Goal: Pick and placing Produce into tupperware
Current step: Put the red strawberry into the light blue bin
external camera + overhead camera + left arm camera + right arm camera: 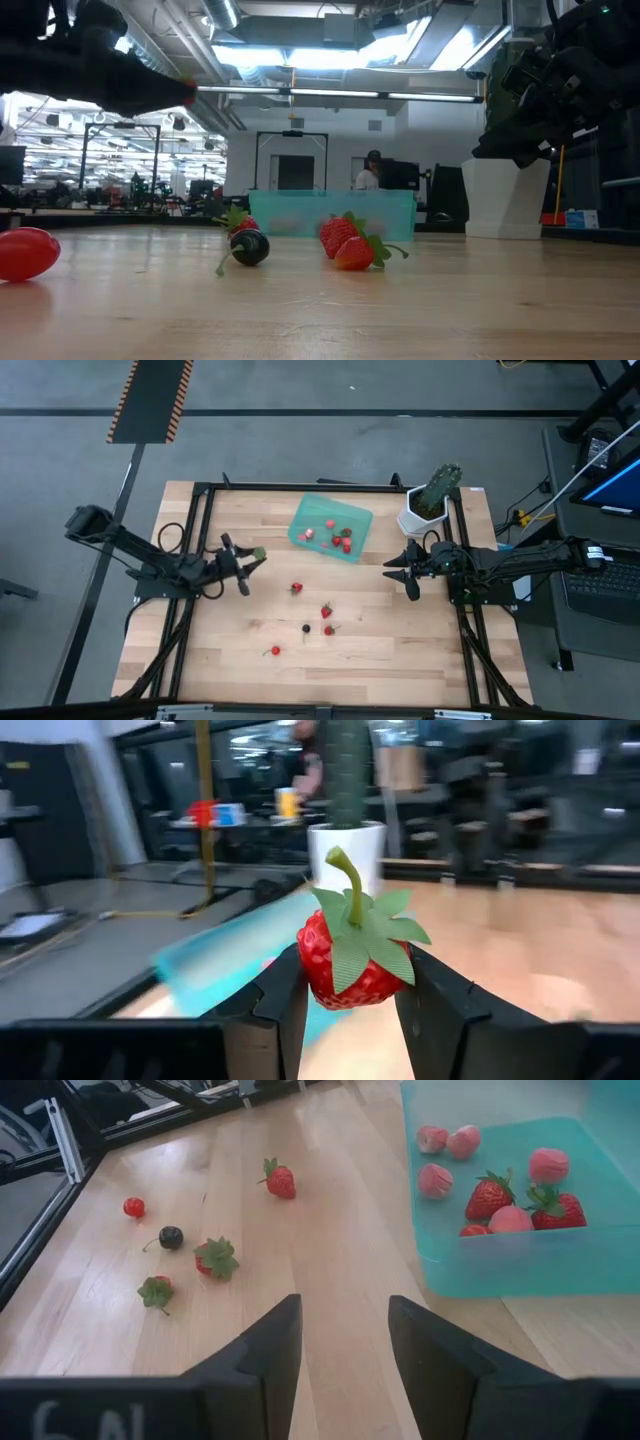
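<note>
My left gripper (254, 558) hovers over the table's left half, short of the tupperware, shut on a red strawberry (352, 963) with a green top. The teal tupperware (330, 527) sits at the far middle and holds several red and pink berries (500, 1200). Several loose berries lie on the wood nearer the front: red strawberries (296, 588) (326, 611), a dark one (306, 627) and a small red one (275, 651). My right gripper (393, 571) is open, low over the table to the right of the tupperware, touching nothing. My left gripper pinches the strawberry's red body (322, 970) between its two fingers (285, 1010), one on each side. The green top and stem (350, 890) point up. The fingers reach roughly level from the table's left. The berry is lifted clear of the table.
A green cactus in a white pot (428, 505) stands at the far right corner, close to my right arm. A black frame (300, 487) runs around the table's edges. Bare wood lies between the loose berries and the tupperware (330, 1250).
</note>
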